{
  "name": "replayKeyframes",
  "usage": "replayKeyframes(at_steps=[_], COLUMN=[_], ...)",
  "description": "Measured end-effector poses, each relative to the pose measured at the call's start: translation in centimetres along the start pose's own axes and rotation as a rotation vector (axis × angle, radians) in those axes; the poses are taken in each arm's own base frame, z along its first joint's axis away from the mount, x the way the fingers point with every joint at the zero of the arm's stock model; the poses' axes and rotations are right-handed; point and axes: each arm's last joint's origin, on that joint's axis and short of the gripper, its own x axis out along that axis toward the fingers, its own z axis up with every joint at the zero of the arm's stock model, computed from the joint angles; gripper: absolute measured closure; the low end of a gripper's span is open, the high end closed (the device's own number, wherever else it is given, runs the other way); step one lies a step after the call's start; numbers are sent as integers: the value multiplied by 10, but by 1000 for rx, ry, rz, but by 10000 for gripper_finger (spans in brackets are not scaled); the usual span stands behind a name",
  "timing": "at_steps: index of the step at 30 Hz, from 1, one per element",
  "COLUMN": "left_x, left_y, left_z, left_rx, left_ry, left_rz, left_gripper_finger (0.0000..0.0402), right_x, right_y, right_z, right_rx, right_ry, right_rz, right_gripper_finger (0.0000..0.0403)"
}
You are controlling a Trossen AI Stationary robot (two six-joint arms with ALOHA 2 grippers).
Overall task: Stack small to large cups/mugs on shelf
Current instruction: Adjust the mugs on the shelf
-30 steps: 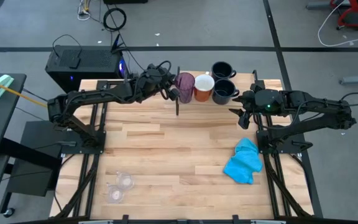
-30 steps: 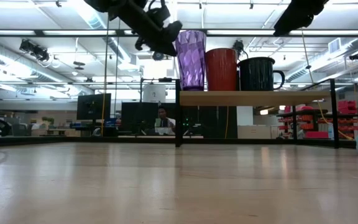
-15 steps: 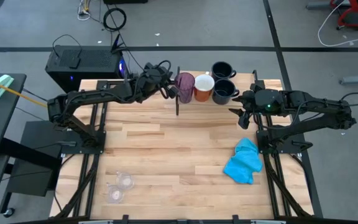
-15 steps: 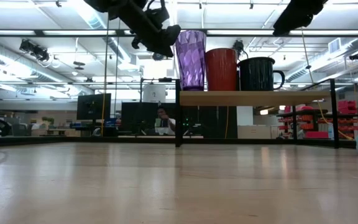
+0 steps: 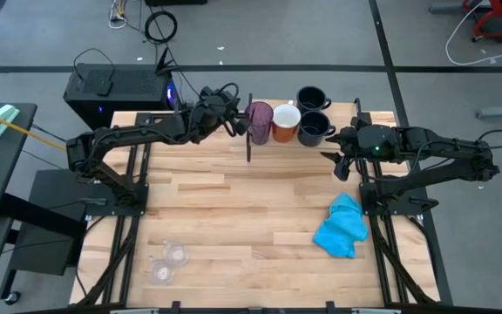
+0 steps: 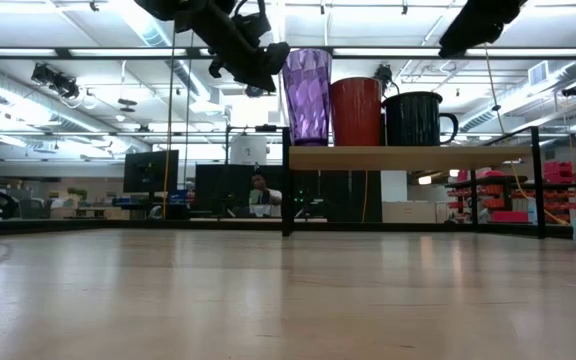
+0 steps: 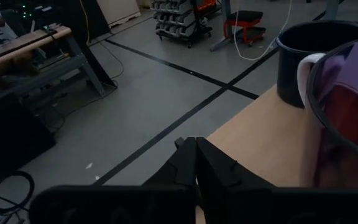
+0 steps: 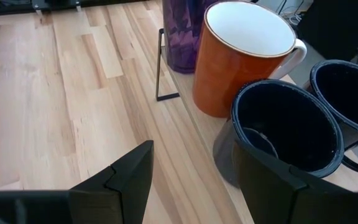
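Observation:
The shelf (image 6: 408,157) stands at the table's far edge. On it stand, from left to right, the purple tumbler (image 5: 260,117), the orange mug (image 5: 286,122) and two navy mugs (image 5: 315,129) (image 5: 310,98). Two small clear cups (image 5: 169,262) stand on the tabletop at the near left. My left gripper (image 5: 234,123) is shut and empty, just left of the tumbler's rim (image 7: 344,106), above shelf height. My right gripper (image 5: 339,162) is open and empty, near and right of the navy mugs (image 8: 284,130).
A bright blue cloth (image 5: 342,226) lies on the tabletop at the right, near my right arm. Thin black uprights (image 5: 249,133) stand at the shelf's ends. The wide middle of the tabletop (image 5: 234,209) is bare wood.
My left gripper has drawn back a little from the purple tumbler, toward the table's left and slightly up, and has stayed shut. The cups on the shelf have not moved.

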Motion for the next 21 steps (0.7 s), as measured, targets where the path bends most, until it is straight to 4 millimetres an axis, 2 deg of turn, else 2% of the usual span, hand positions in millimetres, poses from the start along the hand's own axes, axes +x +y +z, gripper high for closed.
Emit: replayKeyframes(at_steps=[8, 14, 21], left_x=[0, -13, -22], left_y=[0, 8, 12], left_z=[0, 6, -9], left_rx=[34, 52, 163], left_ry=[0, 7, 166], left_rz=[1, 0, -92], left_gripper_finger=[385, 391, 378], right_x=[0, 0, 0], right_y=[0, 0, 0], right_z=[0, 0, 0], right_rx=[-2, -6, -7], right_ry=[-3, -4, -4], right_rz=[0, 1, 1], right_gripper_finger=[179, 179, 179])
